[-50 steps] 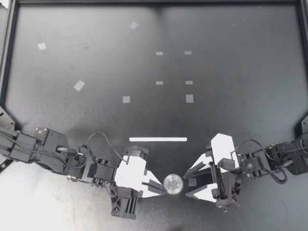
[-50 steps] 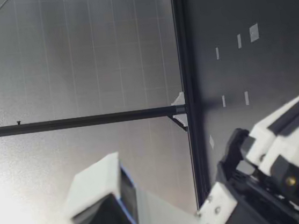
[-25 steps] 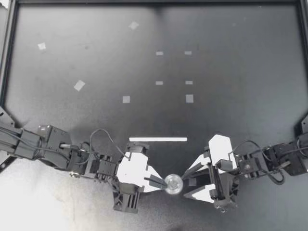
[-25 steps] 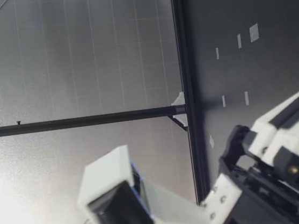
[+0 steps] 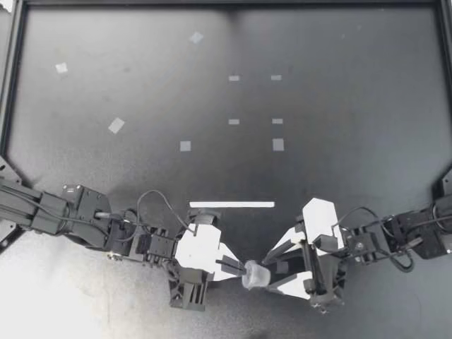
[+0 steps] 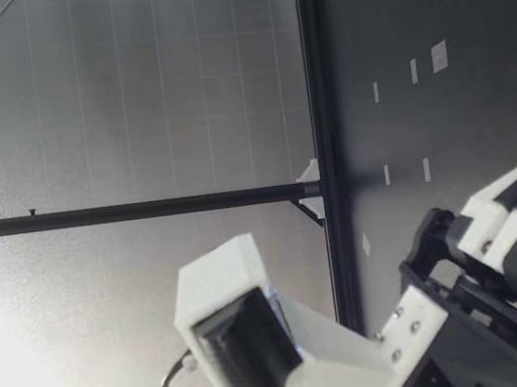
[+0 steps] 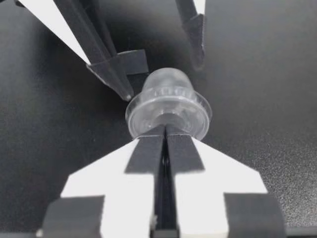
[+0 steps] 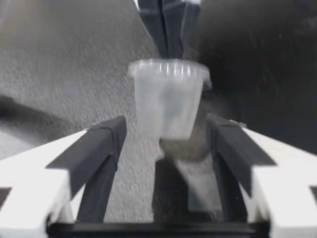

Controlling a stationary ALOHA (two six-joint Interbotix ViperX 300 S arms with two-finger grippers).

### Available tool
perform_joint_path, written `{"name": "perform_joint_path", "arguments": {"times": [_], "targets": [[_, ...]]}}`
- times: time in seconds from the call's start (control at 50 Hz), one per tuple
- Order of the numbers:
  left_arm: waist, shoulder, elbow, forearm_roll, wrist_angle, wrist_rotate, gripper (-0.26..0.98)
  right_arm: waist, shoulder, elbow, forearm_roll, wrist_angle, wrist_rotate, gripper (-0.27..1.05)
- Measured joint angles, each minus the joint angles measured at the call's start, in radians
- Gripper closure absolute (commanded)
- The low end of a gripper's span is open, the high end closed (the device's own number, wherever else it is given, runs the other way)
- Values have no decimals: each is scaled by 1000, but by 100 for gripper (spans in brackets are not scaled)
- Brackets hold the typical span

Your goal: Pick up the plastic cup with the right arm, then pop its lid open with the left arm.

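Left end effector [image 5: 239,268] pinches a clear cup [image 5: 256,276] by its rim; right end effector [image 5: 271,272], spread, straddles it; centre before squeezing.

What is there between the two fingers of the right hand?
A clear cup, its rim pinched by the left hand; the right wrist view shows it best.

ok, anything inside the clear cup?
Nothing shows through the wall of the cup in the right wrist view, though it is cloudy. My left hand grips its rim and hides part of the mouth.
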Motion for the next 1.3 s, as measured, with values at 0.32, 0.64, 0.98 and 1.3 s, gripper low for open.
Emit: {"name": "perform_joint_path", "arguments": {"times": [0.32, 0.64, 0.98, 1.3], "targets": [[0, 0, -3, 0, 0, -2, 72, 2, 11, -43, 0, 95, 0, 14], [0, 0, -3, -2, 0, -8, 72, 2, 37, -106, 3, 187, -2, 29], [2, -66, 46, -20, 9, -35, 71, 2, -32, -5, 2, 127, -5, 41], [-6, -138, 141, -115, -268, -526, 25, 2, -92, 140, 20, -413, -238, 41]]}}
